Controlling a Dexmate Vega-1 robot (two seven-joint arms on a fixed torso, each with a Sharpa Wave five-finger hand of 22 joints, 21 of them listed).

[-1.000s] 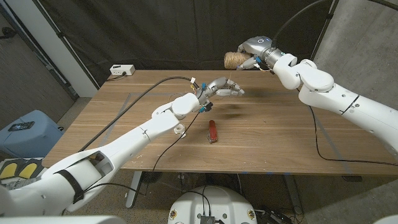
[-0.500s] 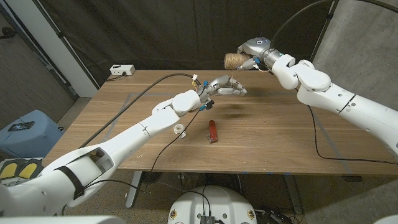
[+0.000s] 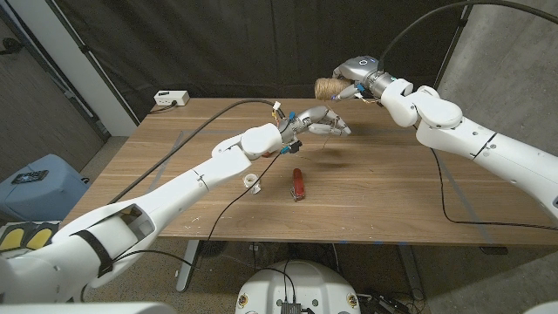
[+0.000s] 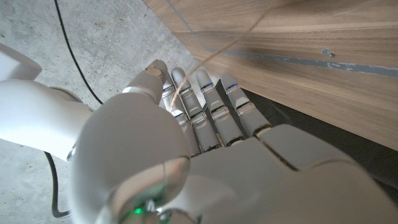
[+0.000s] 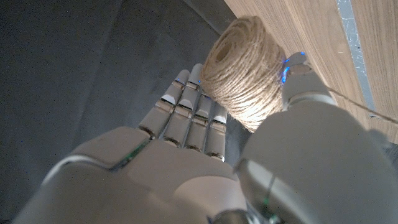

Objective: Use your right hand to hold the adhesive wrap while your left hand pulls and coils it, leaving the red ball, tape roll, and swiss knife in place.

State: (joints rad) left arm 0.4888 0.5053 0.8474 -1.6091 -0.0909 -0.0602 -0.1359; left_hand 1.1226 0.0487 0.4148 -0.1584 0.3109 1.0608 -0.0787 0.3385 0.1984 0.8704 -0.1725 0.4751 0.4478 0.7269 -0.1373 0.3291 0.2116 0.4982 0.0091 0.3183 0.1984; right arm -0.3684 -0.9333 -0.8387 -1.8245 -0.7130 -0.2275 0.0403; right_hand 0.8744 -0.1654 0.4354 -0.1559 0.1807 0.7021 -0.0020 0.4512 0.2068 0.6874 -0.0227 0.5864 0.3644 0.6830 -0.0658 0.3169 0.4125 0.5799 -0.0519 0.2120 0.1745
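The right hand [image 3: 351, 77] grips a twine spool [image 3: 326, 85] above the desk's [image 3: 392, 187] far edge. A strand runs to the left hand [image 3: 318, 121], pinched between thumb and fingers. Mid-desk lie a red swiss knife [image 3: 297, 184] and small white tape roll [image 3: 251, 182]; a white box [image 3: 171, 98] sits at the far-left corner.

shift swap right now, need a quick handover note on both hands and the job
Right robot hand: grips the twine spool, raised above the table's far edge.
Left robot hand: raised over the table, the strand running across its fingers; grip unclear.
Swiss knife and small white roll lie on the table.
Done: spool held, strand paid out.
Left: pulling and coiling.
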